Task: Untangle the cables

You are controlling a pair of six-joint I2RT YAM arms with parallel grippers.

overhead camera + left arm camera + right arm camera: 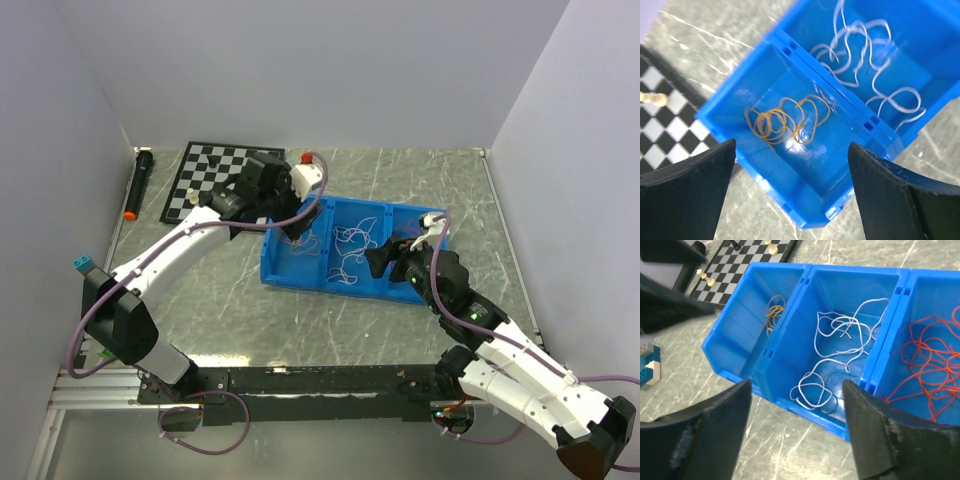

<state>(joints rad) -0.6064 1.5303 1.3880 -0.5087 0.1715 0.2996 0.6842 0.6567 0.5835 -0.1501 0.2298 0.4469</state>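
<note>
Three blue bins (300, 278) stand side by side mid-table. The left bin holds a coiled yellow cable (785, 120), also in the right wrist view (774, 310). The middle bin holds a loose white cable (840, 335), which shows in the left wrist view (865, 55) and from above (350, 245). The right bin holds a red-orange cable (930, 355). My left gripper (790, 195) is open and empty above the left bin's near corner. My right gripper (797, 430) is open and empty, above the table just before the middle bin's front wall.
A chessboard (205, 175) with a few pieces lies at the back left, also in the right wrist view (747, 252). A black marker with an orange tip (137, 185) lies at the far left. A small teal block (82, 265) sits by the left edge.
</note>
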